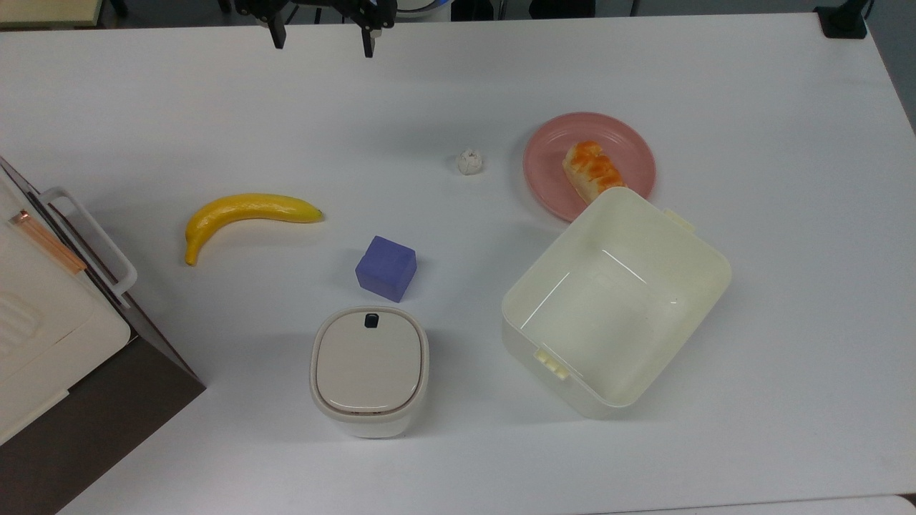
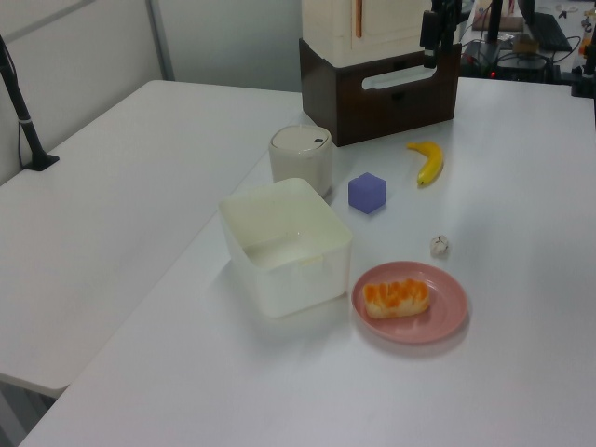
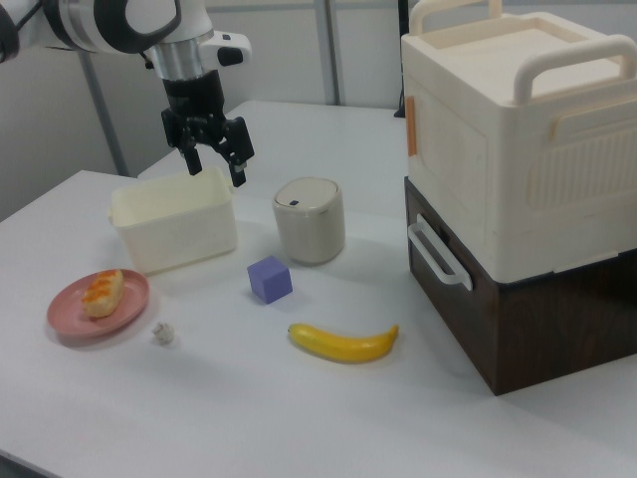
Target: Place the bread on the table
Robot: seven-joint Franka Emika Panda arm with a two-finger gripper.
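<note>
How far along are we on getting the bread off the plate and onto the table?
Nothing looks done yet: the bread lies on the pink plate, beside the open cream bin. Nothing is in hand: the gripper hangs open and empty, high above the table, away from the plate. Left: reach the bread, grasp it, lift it, set it on bare tabletop.

The arm is glossy white, built of rounded segments with a dark grey ring at the joint. Below its last white link sits a narrow black wrist section, and under that a black hand body. The gripper is black throughout, with two slim, straight fingers set apart. In the top view the gripper appears as two dark prongs beyond the table's far edge; small screws or markings on it cannot be made out.
</note>
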